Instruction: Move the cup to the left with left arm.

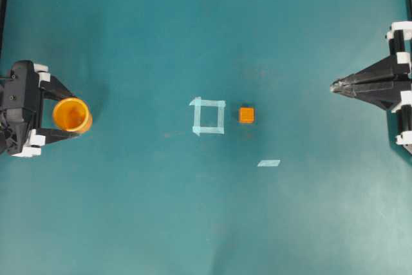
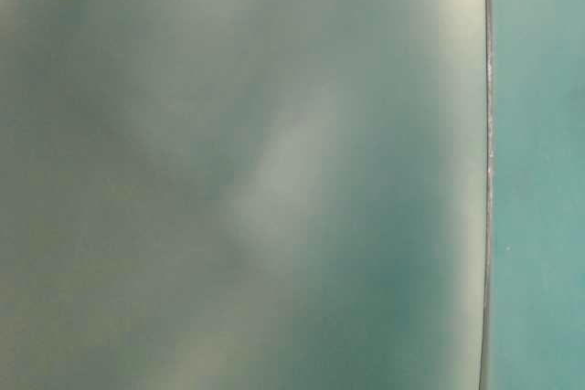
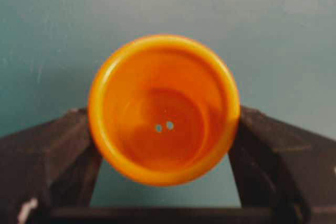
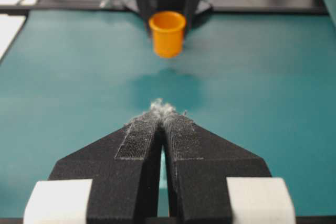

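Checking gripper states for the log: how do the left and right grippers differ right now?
The left gripper is spread around the cup, one finger on each side; the right gripper has its fingers pressed together, holding nothing. The left sits at the table's left edge, the right at the opposite edge. Both are black with white clips.

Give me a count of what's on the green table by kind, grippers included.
Cup: 1
Orange cube: 1
Tape square: 1
Loose tape strip: 1
Grippers: 2, left gripper and right gripper
Total: 6
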